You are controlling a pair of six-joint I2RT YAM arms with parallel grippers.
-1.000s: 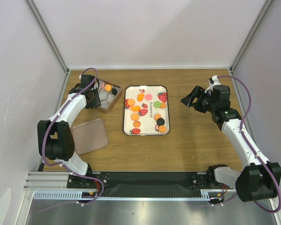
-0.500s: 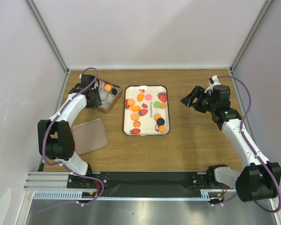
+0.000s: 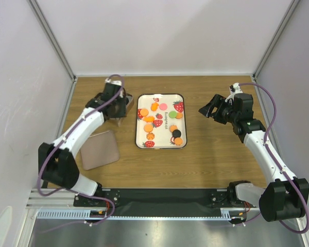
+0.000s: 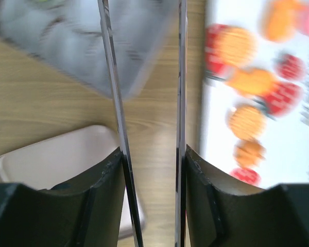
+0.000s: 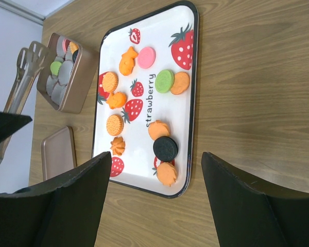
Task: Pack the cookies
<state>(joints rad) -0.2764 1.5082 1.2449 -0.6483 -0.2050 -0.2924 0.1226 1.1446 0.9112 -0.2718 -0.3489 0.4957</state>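
My left gripper [image 4: 153,154] is clamped on a pair of metal tongs [image 4: 107,77]. Their two blades stand apart and reach towards the tin [image 5: 80,87], which is blurred in my left wrist view. A few cookies [image 5: 165,81] sit in that tin, but most lie scattered on the strawberry tray [image 5: 185,123], just right of the tongs. My right gripper [image 3: 208,108] hangs with its fingers spread wide and holds nothing, off the tray's right edge. The tin's lid [image 5: 59,152] lies flat on the table [image 5: 247,77], on the near side of the tin.
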